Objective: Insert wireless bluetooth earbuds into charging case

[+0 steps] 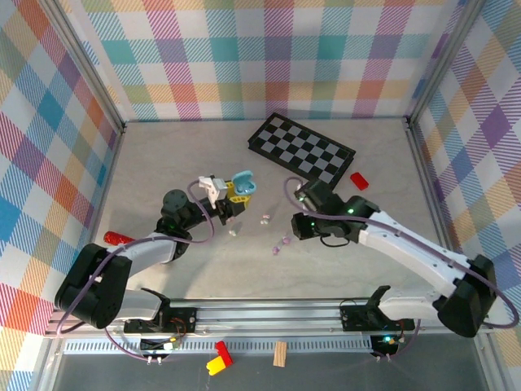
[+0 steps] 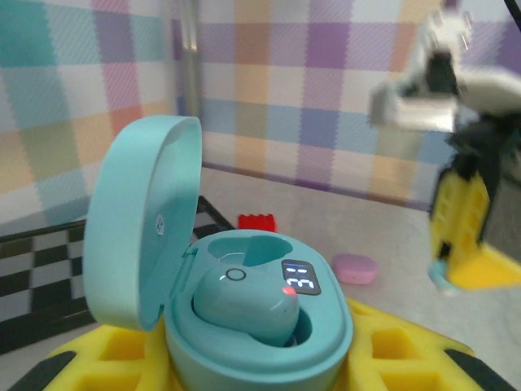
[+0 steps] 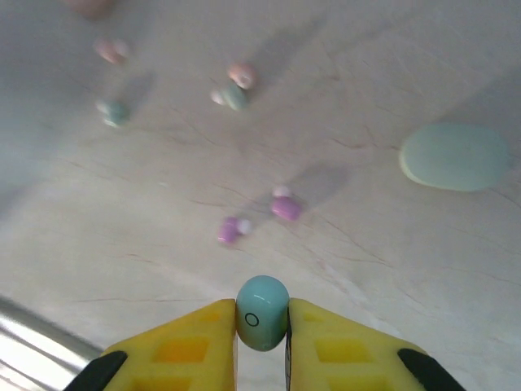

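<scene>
- Near the middle of the table (image 1: 163,155), seen from above, the left gripper (image 1: 228,197) holds the open teal case (image 1: 244,184) with its mouth turned toward the right arm (image 1: 391,240), likely to offer an easy target. Loose earbuds (image 1: 264,218) lie scattered between the two arms. They are too small to sort by colour, and the right arm's working end is too dark to read.
- On the left wrist, the yellow fingers (image 2: 98,362) are closed against the case's base. The lid is tipped back, so both wells are reachable. A seated earbud (image 2: 244,303) fills the near well and shows a red light. The far well looks empty, though its bottom is hidden. At the right edge hangs what I take for the right gripper (image 2: 444,273), badly blurred.
- On the right wrist, that gripper's tips are nearly closed, pinching a teal earbud (image 3: 262,311) by its sides, probably so it can be lowered into a well. The fingers are cut off by the bottom edge. The table beneath is soft-focused, with more buds and a pale green case (image 3: 453,156).
</scene>
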